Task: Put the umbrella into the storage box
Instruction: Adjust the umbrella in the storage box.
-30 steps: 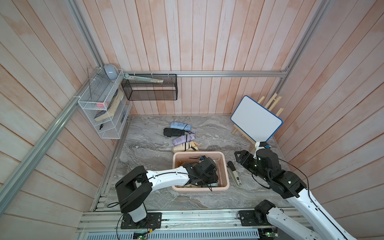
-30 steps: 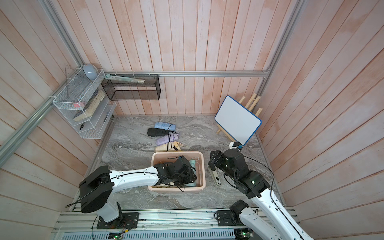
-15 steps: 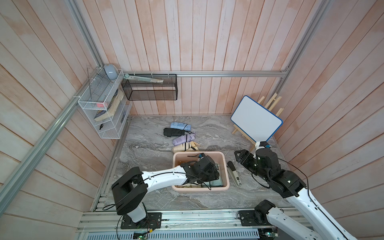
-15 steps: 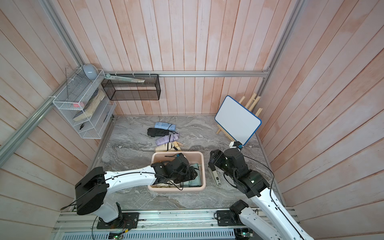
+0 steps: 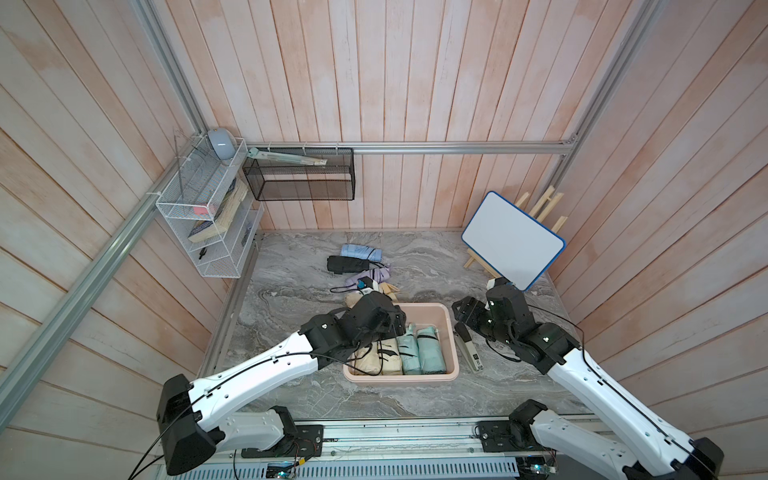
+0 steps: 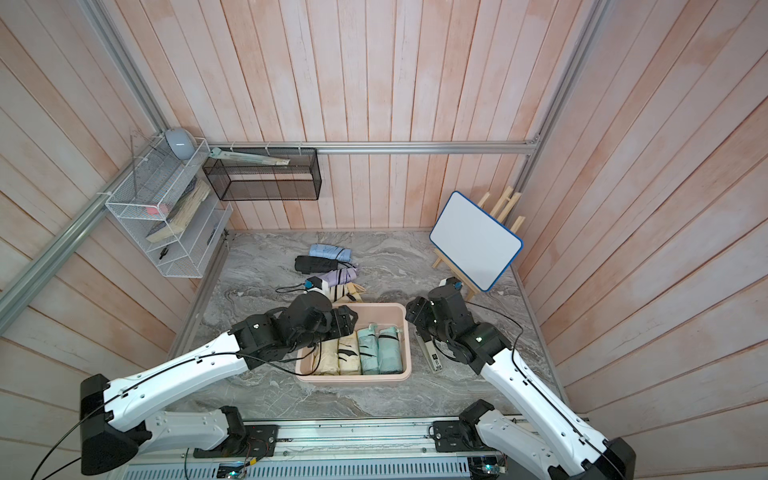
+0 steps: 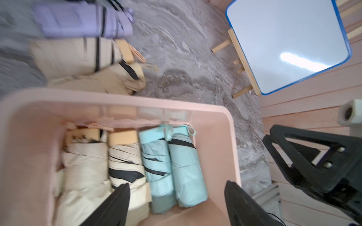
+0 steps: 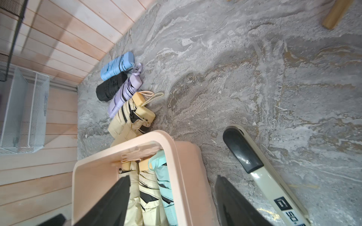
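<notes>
The left gripper (image 7: pixel 177 184) is being held open, empty, over the box (image 7: pixel 117 101); the right gripper (image 8: pixel 172 177) open near its right wall, clear of it.

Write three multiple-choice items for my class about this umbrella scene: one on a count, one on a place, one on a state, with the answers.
1. How many folded umbrellas lie in the storage box?
A. two
B. four
C. six

2. Where is the whiteboard?
A. inside the storage box
B. lying flat beside the box
C. propped on a wooden easel

3. What state is the left claw in?
A. open, holding nothing
B. shut on an umbrella
C. shut on the box's rim

Answers:
1 B: two cream and two mint ones lie side by side in the box.
2 C: the easel's legs and slats show under and behind the tilted board.
3 A: the left wrist view shows its fingers apart above the box, gripping nothing.
</notes>
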